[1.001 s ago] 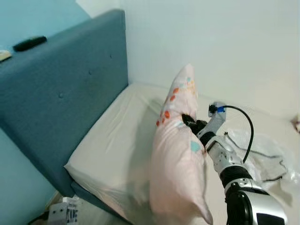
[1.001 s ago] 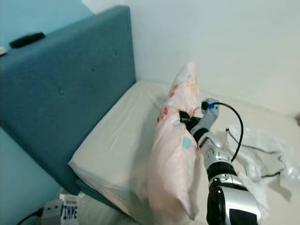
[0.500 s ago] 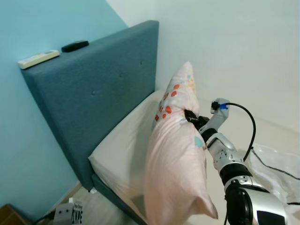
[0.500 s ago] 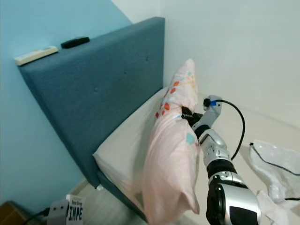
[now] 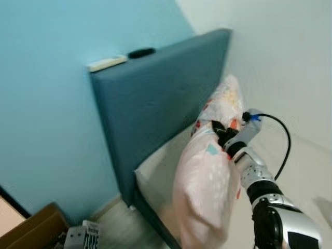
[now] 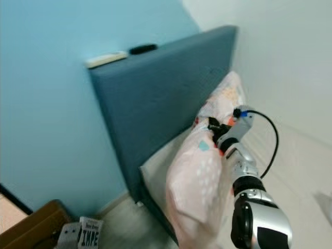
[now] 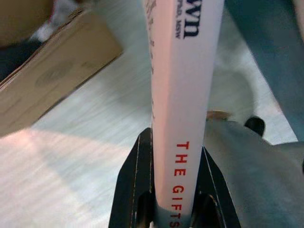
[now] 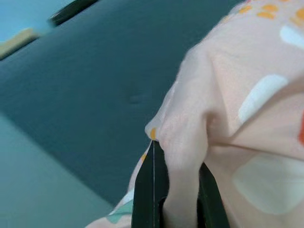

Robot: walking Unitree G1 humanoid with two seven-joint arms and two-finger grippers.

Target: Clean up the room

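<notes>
A pale pink pillow (image 5: 207,192) with coloured spots hangs upright above the bed's near edge, close to the blue headboard (image 5: 155,98). My right gripper (image 5: 218,129) is shut on a fold of its cover, and the fold (image 8: 183,156) is pinched between the black fingers (image 8: 147,190) in the right wrist view. My left gripper (image 7: 175,190) is shut on a white book (image 7: 183,71) with red lettering on its spine, held low above the floor. That book (image 5: 85,238) sits at the bottom edge of the left eye view.
A white remote (image 5: 106,63) and a black remote (image 5: 141,52) lie on top of the headboard. The white mattress (image 5: 161,166) runs along the headboard. A brown cardboard box (image 5: 31,231) stands on the floor at lower left, against the blue wall (image 5: 46,104).
The camera has swung left, bringing in the blue wall and the cardboard box. The pillow stays in my right gripper and now hangs closer to the headboard.
</notes>
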